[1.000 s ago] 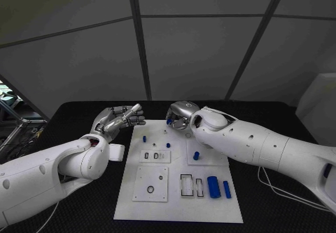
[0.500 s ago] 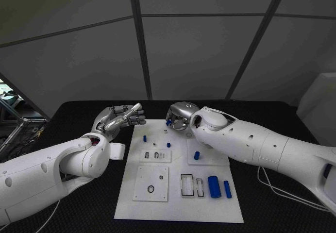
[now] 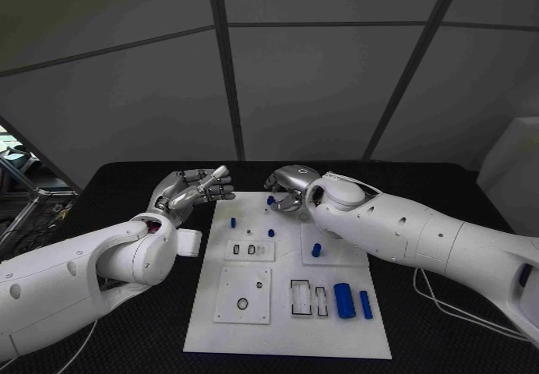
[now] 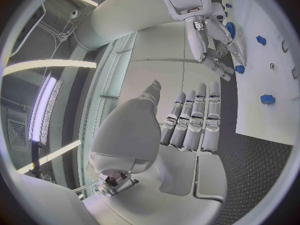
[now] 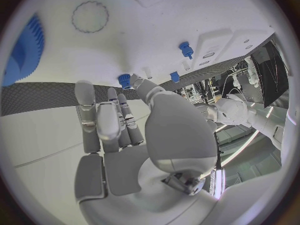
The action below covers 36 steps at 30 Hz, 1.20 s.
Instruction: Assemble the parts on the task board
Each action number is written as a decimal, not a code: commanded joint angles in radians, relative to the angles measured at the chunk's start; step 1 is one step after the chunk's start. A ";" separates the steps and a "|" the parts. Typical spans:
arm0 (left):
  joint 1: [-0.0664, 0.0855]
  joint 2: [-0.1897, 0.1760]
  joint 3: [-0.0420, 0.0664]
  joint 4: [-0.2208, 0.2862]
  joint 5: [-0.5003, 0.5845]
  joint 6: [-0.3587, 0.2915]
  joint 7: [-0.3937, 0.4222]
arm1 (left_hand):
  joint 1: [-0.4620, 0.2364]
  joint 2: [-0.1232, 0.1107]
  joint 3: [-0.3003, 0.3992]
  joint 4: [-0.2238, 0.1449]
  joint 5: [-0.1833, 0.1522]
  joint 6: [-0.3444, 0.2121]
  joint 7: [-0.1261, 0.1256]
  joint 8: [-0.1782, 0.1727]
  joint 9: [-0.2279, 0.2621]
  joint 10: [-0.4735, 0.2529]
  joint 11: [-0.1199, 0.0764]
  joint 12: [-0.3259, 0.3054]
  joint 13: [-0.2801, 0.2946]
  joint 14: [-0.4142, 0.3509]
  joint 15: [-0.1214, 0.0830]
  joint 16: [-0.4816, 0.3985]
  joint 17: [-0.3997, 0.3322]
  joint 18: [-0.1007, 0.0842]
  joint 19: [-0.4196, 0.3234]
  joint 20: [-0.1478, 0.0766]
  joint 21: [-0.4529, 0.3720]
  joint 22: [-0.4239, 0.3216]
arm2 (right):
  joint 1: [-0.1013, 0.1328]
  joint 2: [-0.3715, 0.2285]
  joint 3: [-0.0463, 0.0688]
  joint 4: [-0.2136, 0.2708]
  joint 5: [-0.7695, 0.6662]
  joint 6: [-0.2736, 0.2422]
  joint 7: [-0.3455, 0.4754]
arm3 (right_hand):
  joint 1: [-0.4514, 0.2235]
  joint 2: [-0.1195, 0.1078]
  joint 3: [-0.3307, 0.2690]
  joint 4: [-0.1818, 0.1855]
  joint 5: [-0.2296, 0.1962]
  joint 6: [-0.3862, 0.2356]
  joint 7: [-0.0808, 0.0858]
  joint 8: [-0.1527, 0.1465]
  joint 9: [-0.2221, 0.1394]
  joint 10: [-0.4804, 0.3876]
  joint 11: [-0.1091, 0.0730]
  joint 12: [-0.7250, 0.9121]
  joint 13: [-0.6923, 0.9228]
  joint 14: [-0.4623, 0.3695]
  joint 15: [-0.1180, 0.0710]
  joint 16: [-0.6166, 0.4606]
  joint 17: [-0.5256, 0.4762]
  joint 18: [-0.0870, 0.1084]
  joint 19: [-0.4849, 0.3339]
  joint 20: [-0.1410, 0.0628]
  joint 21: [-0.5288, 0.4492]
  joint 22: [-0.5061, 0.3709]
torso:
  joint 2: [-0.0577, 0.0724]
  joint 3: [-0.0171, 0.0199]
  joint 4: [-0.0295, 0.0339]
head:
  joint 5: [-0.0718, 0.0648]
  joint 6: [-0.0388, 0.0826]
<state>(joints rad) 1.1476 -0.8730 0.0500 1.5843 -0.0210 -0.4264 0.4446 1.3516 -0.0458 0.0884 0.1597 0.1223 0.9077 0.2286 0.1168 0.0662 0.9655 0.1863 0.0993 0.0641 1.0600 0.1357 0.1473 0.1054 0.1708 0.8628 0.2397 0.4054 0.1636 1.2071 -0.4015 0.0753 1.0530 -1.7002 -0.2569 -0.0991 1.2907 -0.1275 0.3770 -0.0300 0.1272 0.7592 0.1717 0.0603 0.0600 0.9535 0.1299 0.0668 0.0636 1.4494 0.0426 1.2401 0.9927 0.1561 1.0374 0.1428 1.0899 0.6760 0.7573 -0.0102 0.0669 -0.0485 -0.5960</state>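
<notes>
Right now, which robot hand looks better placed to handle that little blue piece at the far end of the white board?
Probably the right robot hand: its fingertips sit beside the small blue part over the task board. The left robot hand hovers off the board's edge, holding nothing.

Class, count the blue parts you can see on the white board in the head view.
6: one by the right hand, three mid-board, two at the near right. The hand may hide others.
</notes>
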 commanded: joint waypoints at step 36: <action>0.001 -0.003 -0.001 -0.027 -0.006 0.032 -0.008 | -0.007 0.004 -0.008 0.001 -0.005 0.001 0.014 -0.008 -0.001 0.001 0.004 -0.007 0.001 0.000 0.003 -0.006 0.002 0.011 0.005 0.003 0.006 -0.001 | 0.003 -0.357 0.003 0.286 0.253 0.063 -0.135 | 0.111 -0.018 -0.393 0.265 0.151 0.140 -0.013 0.079 0.012 0.430 -0.059 1.246 1.170 0.090 -0.047 0.260 0.407 -0.061 0.252 -0.039 0.238 0.400 | -0.005 0.0093 -0.0217 | -0.016 0.014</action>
<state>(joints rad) 1.1473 -0.8773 0.0487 1.5574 -0.0213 -0.4101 0.4412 1.3516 -0.0458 0.0885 0.1598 0.1223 0.9077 0.2286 0.1130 0.0663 0.9655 0.1863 0.0948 0.0640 1.0600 0.1357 0.1474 0.1061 0.1708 0.8628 0.2397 0.4054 0.1636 1.2075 -0.7629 0.0774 1.3418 -1.4471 -0.2484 -0.2009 1.3955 -0.1467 -0.0158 0.2309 0.2752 0.9048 0.1590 0.1355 0.0732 1.3762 0.0695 1.3044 1.2224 1.4649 -0.0104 1.4968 1.3082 0.1080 1.2837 0.1054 1.3236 1.0720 0.7524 0.0007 0.0430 -0.0636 -0.5811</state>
